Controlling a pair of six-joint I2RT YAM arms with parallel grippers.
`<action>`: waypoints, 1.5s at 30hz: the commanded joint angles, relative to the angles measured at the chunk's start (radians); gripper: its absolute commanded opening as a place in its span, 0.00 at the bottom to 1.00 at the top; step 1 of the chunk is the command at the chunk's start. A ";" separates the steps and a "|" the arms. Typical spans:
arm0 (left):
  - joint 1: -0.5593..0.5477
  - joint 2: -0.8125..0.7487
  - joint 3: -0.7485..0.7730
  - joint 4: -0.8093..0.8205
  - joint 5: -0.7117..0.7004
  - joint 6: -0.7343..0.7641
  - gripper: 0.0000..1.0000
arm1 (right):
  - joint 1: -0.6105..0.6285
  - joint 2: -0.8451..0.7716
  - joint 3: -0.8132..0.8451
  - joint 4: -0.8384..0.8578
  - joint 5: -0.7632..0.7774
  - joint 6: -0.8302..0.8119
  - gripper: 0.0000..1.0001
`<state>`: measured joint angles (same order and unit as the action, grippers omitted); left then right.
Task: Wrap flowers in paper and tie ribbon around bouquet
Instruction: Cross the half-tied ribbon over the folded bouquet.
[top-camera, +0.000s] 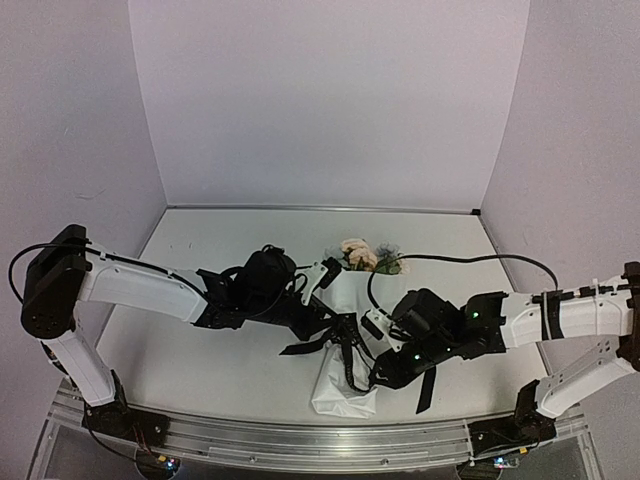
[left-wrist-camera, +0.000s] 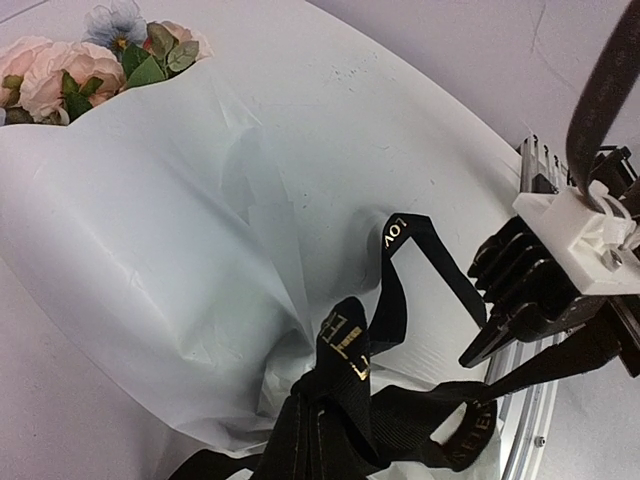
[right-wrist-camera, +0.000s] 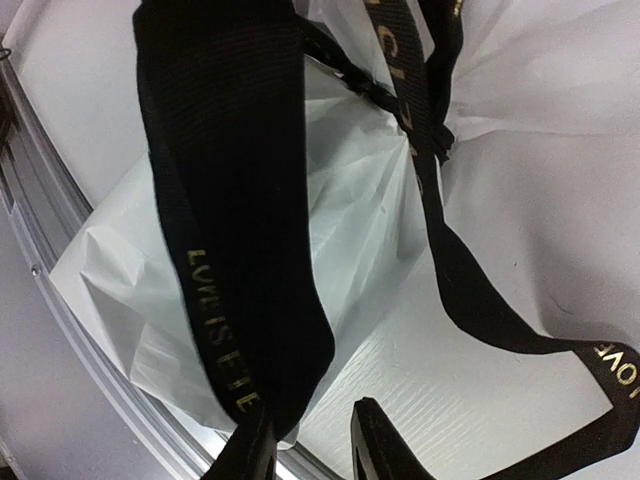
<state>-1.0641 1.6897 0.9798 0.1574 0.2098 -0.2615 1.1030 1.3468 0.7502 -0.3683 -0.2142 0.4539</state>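
1. The bouquet (left-wrist-camera: 150, 230) is lying on the desk (top-camera: 230, 370). Its long axis is running from the blooms at the far end to a narrow tail that is reaching the desk's near edge. Open room is lying beyond it and to the left.
2. The left gripper (top-camera: 338, 326) is sitting clenched at the bouquet's waist, on its left. The bunched ribbon is running straight into it, so it is probably grasping that.
3. The right gripper (right-wrist-camera: 310, 435) is hovering just right of the waist. Its jaws are standing apart with bare desk showing between them, and one strand is draping over a finger.
4. The ribbon (left-wrist-camera: 345, 335) is cinching the paper (right-wrist-camera: 360, 210) across the axis, with loose loops standing between both grippers.
5. The flowers (top-camera: 362, 254) are peeking out, well apart from the grippers.
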 joint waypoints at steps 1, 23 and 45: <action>-0.003 -0.013 0.040 0.012 -0.007 0.010 0.00 | 0.005 0.011 0.018 -0.006 0.040 0.000 0.18; -0.033 -0.017 0.059 -0.043 -0.108 0.041 0.00 | 0.005 -0.058 0.092 -0.279 0.266 -0.135 0.00; -0.082 -0.050 0.047 -0.090 -0.335 0.066 0.00 | -0.042 -0.071 0.031 -0.285 0.327 -0.140 0.00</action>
<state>-1.1492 1.6874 1.0187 0.0516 -0.0863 -0.2058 1.0716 1.2976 0.8065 -0.6446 0.0779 0.3119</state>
